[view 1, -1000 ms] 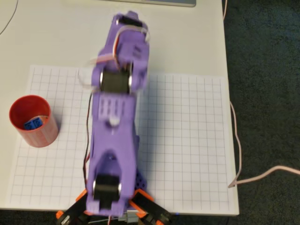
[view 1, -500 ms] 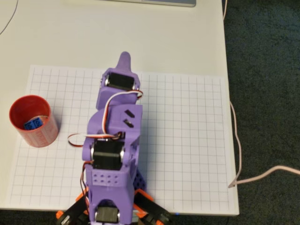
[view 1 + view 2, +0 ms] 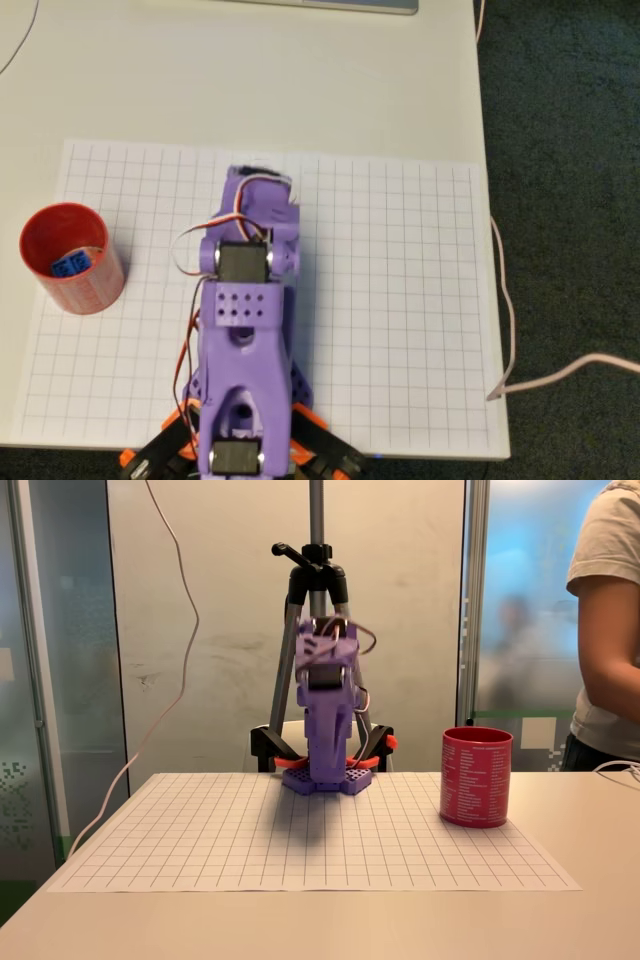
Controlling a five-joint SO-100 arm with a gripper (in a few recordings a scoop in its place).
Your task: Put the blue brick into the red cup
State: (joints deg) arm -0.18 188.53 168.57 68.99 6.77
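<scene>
The red cup [image 3: 68, 262] stands upright at the left edge of the grid mat, and in the fixed view the cup [image 3: 477, 777] is on the right. The blue brick [image 3: 72, 265] lies inside it on the bottom. My purple arm is folded back over its base at the near edge of the mat. Its gripper [image 3: 257, 184] is tucked down near the mat's middle, several grid squares right of the cup and apart from it. From the front the gripper [image 3: 323, 745] hangs down before the arm, and its fingers are hidden, so open or shut does not show.
The white grid mat [image 3: 400, 300] covers part of the table. A pale cable [image 3: 505, 300] runs along the table's right edge. A tripod [image 3: 318, 570] stands behind the arm's base. A person [image 3: 610, 630] stands at the right edge of the fixed view, behind the cup.
The arm has drawn back from a long reach over the mat's far edge and folded over its base. The cup and the brick in it have not moved.
</scene>
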